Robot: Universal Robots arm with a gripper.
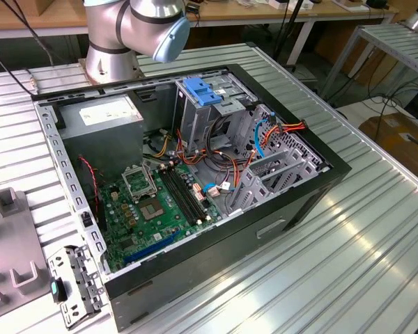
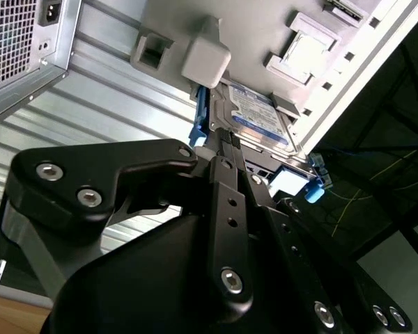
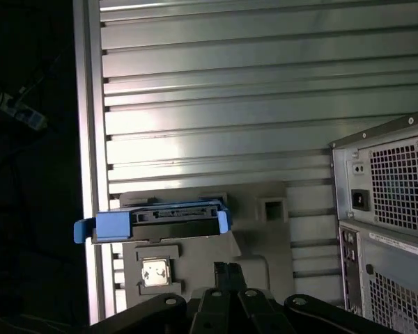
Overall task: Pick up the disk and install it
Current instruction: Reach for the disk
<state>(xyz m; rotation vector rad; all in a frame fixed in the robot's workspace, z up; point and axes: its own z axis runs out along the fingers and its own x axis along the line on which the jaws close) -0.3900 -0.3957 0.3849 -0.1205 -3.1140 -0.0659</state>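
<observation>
Where the grey fixture plate (image 3: 254,233) sits at the edge of the ribbed metal worktop (image 3: 230,104), the disk (image 3: 173,215) rests on that plate. In the first wrist view it is seen edge-on: a dark grey-black slab in a bright blue carrier frame whose tabs stick out past both ends. In the second wrist view the disk (image 2: 258,111) shows its flat face with a blue-and-white label, and the blue frame runs along its side.

On the same plate a pale square block (image 2: 205,59) stands just beside one end of the disk, with shallow moulded pockets further along. A small silvery square part (image 3: 153,271) lies in a recess near the disk. Beyond the worktop edge the surroundings are dark. The computer case (image 3: 390,209) stands well apart from the disk on the same worktop, turning its perforated rear panel and power socket to the first wrist view.

In the exterior view the computer case (image 1: 195,174) lies open on the worktop (image 1: 348,264), showing a green motherboard (image 1: 153,209), loose orange and red wires, and a grey metal cage with a blue clip (image 1: 198,94). The arm's base (image 1: 132,28) stands behind it.

The gripper (image 3: 226,268) hangs over the fixture plate close to the disk, not around it. Its black fingers are pressed together with nothing between them. In the second wrist view the gripper (image 2: 226,139) points at the disk's near edge; it is well above the disk, not touching it.
</observation>
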